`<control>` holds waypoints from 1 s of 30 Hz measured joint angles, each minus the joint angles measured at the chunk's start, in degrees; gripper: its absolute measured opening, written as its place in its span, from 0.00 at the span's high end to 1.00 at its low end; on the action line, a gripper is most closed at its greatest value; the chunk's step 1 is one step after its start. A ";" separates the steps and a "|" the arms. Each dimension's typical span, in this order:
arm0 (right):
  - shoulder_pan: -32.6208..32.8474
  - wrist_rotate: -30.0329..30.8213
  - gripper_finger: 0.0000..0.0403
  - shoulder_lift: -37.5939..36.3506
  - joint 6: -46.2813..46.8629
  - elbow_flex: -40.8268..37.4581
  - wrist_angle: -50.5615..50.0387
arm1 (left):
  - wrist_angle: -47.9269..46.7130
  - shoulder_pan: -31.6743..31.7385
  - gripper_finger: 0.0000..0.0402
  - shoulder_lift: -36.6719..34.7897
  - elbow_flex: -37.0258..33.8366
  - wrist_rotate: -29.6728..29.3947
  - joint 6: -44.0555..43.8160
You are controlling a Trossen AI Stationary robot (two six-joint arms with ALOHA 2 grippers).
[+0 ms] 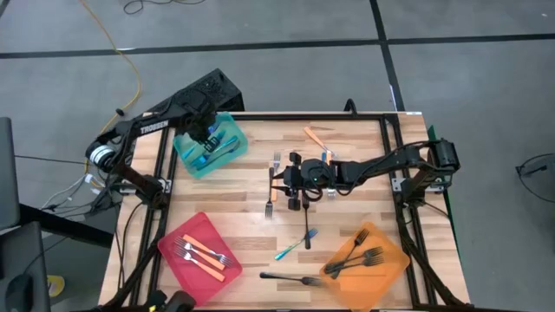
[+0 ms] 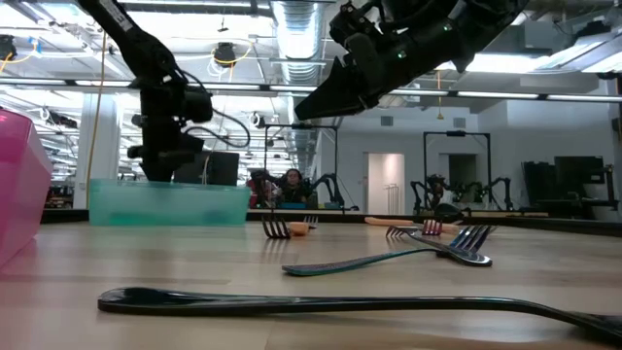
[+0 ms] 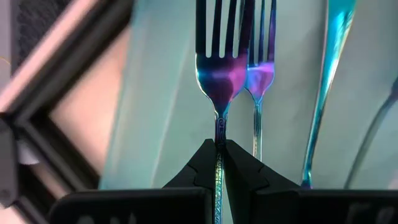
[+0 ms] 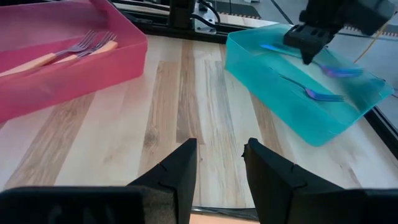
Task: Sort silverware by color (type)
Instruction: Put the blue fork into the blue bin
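The left gripper [image 1: 206, 136] is positioned over the teal tray [image 1: 227, 159] at the table's far-left corner. In the left wrist view its fingers [image 3: 202, 163] are pressed together on the handle of a blue fork [image 3: 221, 74], tines pointing away; the fork is clamped but not yet released. Other blue forks [image 3: 260, 68] lie beneath it in the tray.

The right gripper [image 1: 299, 176] hangs above the middle of the table with its fingers [image 4: 180, 167] apart and nothing between them. In the right wrist view only bare wood shows in the gap.

Sorting is judged partly done. The red tray [image 1: 172, 257] holds orange-handled forks [image 1: 204, 253], and the orange tray [image 1: 392, 269] holds black forks [image 1: 357, 258]. Unsorted pieces remain on the table [image 1: 251, 225]: an orange-handled fork [image 1: 271, 192] beside the right gripper, another [image 1: 314, 137] toward the far edge, a blue fork [image 1: 295, 245] nearer the front, and a black fork [image 1: 290, 279] at the front edge.

Risks noted:
1. If the fork is released from a height, it may bounce on those below or catch on the tray wall.
2. The thin handle is held near the neck only, so the fork may swing or twist in the grip.
3. Several loose pieces lie close under the right gripper; a descent may nudge a neighbour or pinch 2 at once.
4. The black fork at the front edge could be pushed off by a careless approach.
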 joint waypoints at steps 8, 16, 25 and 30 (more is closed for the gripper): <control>-0.96 0.04 0.62 0.00 -0.18 0.00 -0.08 | 0.05 -0.02 1.00 2.94 0.00 0.51 -0.83; -1.82 0.01 0.62 0.00 -0.44 -0.02 -0.12 | 0.45 0.13 1.00 5.74 0.02 0.88 -1.08; -1.78 -0.05 0.62 0.00 -0.83 -0.02 -0.21 | 2.98 0.20 1.00 7.08 0.00 3.43 -1.21; -1.78 -0.05 0.62 0.00 -1.08 -0.02 -0.22 | 4.09 0.29 1.00 7.05 0.00 3.15 -1.46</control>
